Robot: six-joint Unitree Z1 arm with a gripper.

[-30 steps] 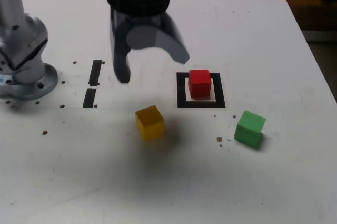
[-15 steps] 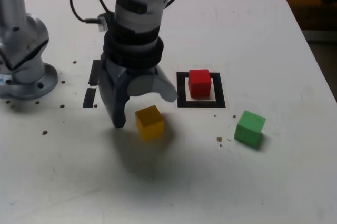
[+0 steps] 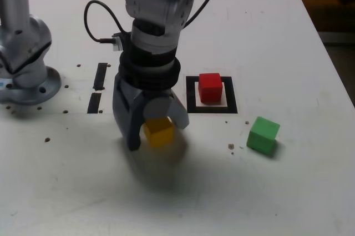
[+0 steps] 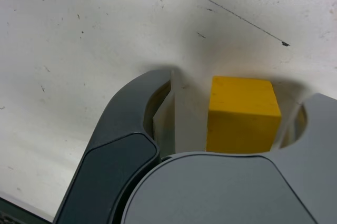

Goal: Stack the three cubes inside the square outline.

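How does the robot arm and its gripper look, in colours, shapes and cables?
The arm is silver-grey, on a round silver base. A black ribbed collar joins it to the gripper, whose two curved fingers are dark blue-grey and light grey. A black cable loops beside the wrist.

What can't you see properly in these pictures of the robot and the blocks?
- Exterior view: the gripper hides part of the yellow cube, so contact with it cannot be judged.
- Wrist view: the gripper's body covers the yellow cube's near side; the red cube, green cube and square outline are out of frame.
- Exterior view: the top edge cuts off the arm.
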